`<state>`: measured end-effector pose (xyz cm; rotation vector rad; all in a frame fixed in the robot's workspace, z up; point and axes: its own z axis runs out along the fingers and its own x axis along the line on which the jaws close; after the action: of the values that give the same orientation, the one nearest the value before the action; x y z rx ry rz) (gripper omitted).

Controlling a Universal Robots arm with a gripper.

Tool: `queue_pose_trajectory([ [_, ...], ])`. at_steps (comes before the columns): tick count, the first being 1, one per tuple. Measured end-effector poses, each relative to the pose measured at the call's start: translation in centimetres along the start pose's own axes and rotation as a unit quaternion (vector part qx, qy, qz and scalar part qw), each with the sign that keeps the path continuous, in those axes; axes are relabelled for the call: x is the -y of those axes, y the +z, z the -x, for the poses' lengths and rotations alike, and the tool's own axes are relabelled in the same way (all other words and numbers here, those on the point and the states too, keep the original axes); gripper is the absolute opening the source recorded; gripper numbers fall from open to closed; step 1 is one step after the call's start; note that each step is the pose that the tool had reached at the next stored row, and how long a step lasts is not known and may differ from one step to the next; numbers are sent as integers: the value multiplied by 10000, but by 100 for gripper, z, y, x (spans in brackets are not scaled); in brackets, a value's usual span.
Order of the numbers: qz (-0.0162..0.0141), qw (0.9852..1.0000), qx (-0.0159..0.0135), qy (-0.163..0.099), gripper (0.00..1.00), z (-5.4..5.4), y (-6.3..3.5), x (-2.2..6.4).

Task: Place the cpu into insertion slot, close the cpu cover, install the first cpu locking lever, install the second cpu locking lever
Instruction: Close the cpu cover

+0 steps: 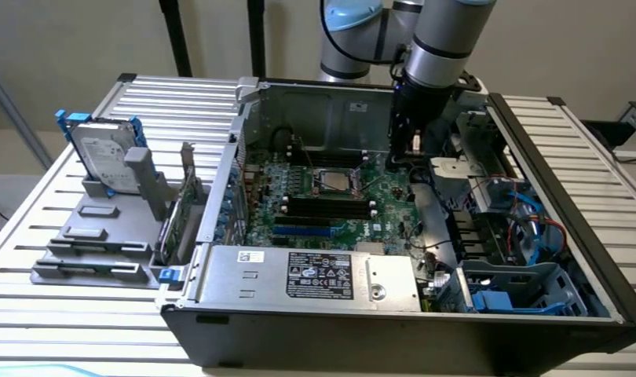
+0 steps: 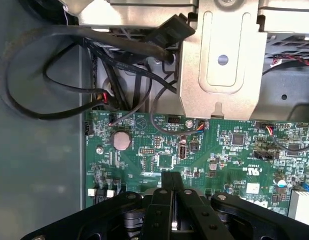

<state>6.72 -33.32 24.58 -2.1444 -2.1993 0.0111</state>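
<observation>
Hovering inside the open computer case (image 1: 402, 338), the fingers (image 2: 167, 190) are pressed together on nothing above the green motherboard (image 2: 219, 150), loose black cables (image 2: 114, 40) crowding its edge. Insertion slot (image 1: 334, 179) sits mid-board, off to the exterior view's left of the arm (image 1: 444, 47); cpu inside it? Cannot tell.

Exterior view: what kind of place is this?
Probably a robotics lab bench for PC assembly trials: an opened desktop tower case lies on a slatted metal table, a robot arm reaches into it, and a hard drive stands in a grey fixture alongside.
</observation>
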Motion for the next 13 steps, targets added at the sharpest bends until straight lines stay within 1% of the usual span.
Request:
queue_pose_trajectory([
  [1, -4, 10000, 0, -3, 11, 0, 11, 10],
  [2, -16, 10000, 1, -3, 11, 1, 18, 25],
  [4, -81, 10000, 0, 0, 11, 0, 24, 60],
  [6, -166, 9999, -4, 4, 11, -1, 27, 105],
  [8, -241, 9997, -5, 7, 11, -2, 29, 153],
  [9, -269, 9996, -6, 8, 11, -3, 31, 179],
  [13, -353, 9994, -8, 12, 11, -6, 37, 298],
])
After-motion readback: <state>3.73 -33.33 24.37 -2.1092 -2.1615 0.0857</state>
